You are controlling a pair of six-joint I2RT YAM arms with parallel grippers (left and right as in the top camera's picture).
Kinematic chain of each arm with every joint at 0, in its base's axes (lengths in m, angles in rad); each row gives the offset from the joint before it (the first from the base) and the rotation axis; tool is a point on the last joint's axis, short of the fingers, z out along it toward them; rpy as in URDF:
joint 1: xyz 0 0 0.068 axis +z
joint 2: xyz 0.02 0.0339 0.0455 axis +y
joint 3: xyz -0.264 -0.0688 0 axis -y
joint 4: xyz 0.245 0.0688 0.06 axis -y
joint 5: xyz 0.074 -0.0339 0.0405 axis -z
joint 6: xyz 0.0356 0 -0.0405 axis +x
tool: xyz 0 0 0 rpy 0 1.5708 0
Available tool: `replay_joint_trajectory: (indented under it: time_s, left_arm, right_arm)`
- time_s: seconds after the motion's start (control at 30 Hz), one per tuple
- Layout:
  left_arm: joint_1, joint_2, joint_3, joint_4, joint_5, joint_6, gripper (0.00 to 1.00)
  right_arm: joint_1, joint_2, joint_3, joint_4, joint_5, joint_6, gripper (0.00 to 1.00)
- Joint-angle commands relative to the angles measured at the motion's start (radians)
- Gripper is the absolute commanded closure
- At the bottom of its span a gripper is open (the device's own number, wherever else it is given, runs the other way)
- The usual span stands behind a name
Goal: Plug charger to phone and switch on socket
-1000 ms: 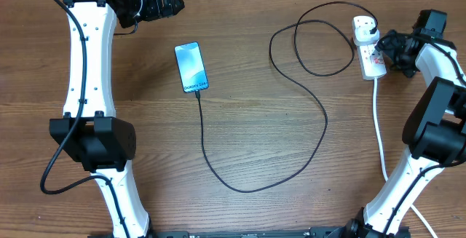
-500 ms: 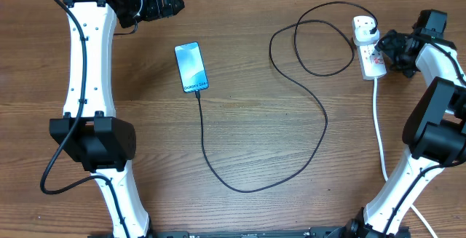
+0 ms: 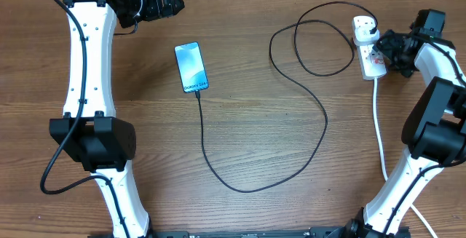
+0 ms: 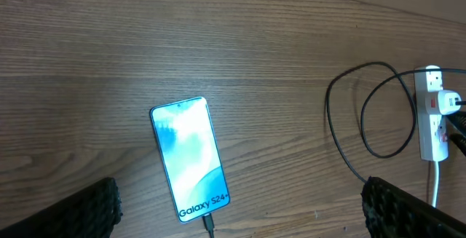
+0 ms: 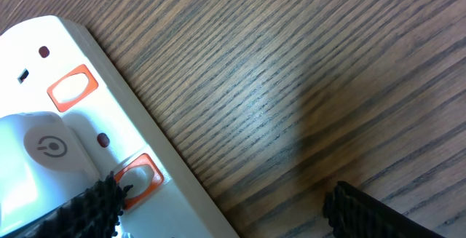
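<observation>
Right fingers (image 5: 91, 207) stand spread and grip nothing, one tip over a red switch (image 5: 148, 172) of the socket (image 3: 369, 52) at the far right of the bench (image 3: 262, 136). Against a second ago, you see them nudged only slightly toward the socket. Judge the switch as not yet clearly pressed, and this as the last step. Left fingers (image 4: 73, 210) are likewise wide apart and empty, raised at the far left. The phone (image 3: 191, 67) lies flat left of centre, long axis running far to near with a slight tilt, port end near. The charger (image 3: 202, 132) already enters that end and loops right to the socket. The socket's long axis also runs far to near, and its white cord (image 3: 378, 121) leaves the near end.
</observation>
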Motion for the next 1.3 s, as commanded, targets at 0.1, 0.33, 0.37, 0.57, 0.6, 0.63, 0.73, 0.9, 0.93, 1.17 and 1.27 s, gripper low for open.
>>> replay_joint_trajectory:
  time_s: [0.1, 0.33, 0.37, 0.57, 0.6, 0.63, 0.73, 0.9, 0.93, 1.17, 1.27]
  left_arm:
    - [-0.001, -0.011, 0.009, 0.001, 0.011, 0.004, 0.00]
    - [-0.001, -0.011, 0.009, 0.001, 0.011, 0.004, 0.00]
    - [-0.001, -0.011, 0.009, 0.001, 0.011, 0.004, 0.00]
    - [-0.001, -0.011, 0.009, 0.001, 0.011, 0.004, 0.00]
    - [-0.001, -0.011, 0.009, 0.001, 0.011, 0.004, 0.00]
    - [-0.001, -0.011, 0.009, 0.001, 0.011, 0.004, 0.00]
    - [-0.001, -0.011, 0.009, 0.001, 0.011, 0.004, 0.00]
    - [-0.001, -0.011, 0.009, 0.001, 0.011, 0.004, 0.00]
    - [-0.001, -0.011, 0.009, 0.001, 0.011, 0.004, 0.00]
    - [-0.001, -0.011, 0.009, 0.001, 0.011, 0.004, 0.00]
    - [-0.001, -0.011, 0.009, 0.001, 0.011, 0.004, 0.00]
  right_arm:
    - [0.031, 0.037, 0.000, -0.018, -0.027, -0.025, 0.11]
    - [0.023, 0.036, 0.004, -0.014, -0.027, -0.024, 0.11]
    - [0.021, 0.036, 0.007, -0.015, -0.027, -0.019, 0.11]
    - [-0.002, 0.022, 0.061, -0.042, -0.028, 0.010, 0.10]
    - [-0.006, 0.016, 0.072, -0.050, -0.028, 0.010, 0.10]
    - [-0.010, 0.008, 0.082, -0.057, -0.028, 0.010, 0.10]
    - [-0.017, -0.007, 0.094, -0.061, -0.027, 0.010, 0.10]
    - [-0.030, -0.011, 0.093, -0.061, -0.027, 0.013, 0.10]
    - [-0.031, -0.011, 0.093, -0.060, -0.027, 0.014, 0.10]
    - [-0.031, -0.003, 0.092, -0.060, -0.028, 0.022, 0.09]
    - [-0.025, 0.000, 0.090, -0.060, -0.028, 0.022, 0.09]
